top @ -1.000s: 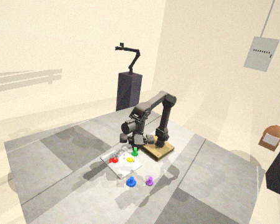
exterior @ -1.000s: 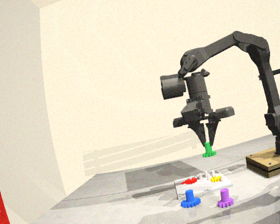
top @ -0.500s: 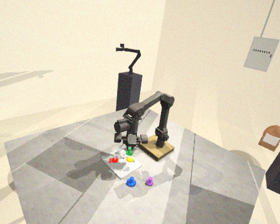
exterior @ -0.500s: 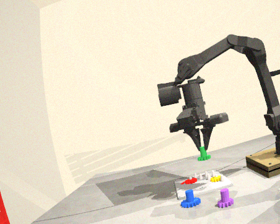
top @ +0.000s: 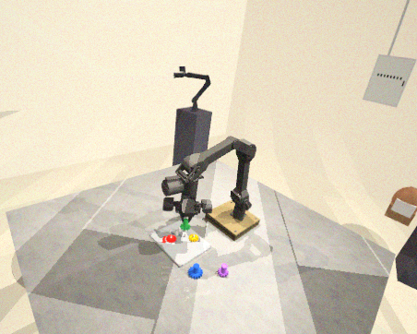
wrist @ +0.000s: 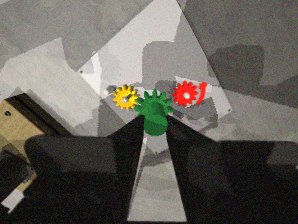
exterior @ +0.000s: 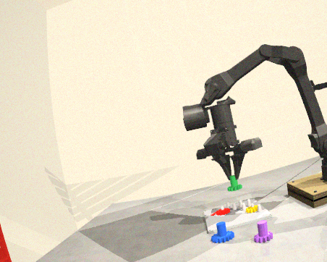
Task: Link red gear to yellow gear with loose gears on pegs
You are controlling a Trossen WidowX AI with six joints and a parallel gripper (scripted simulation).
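My gripper is shut on the handle of the green gear and holds it upright above the grey board. The red gear and the yellow gear sit on pegs. In the wrist view the green gear appears between them and hides part of the board. Several short pegs show in the exterior view. The blue gear and the purple gear stand upright on the table.
The arm's wooden base stands beside the board. The blue and purple gears stand in front of the board in the top and exterior views. A dark pedestal with another small arm stands behind the table.
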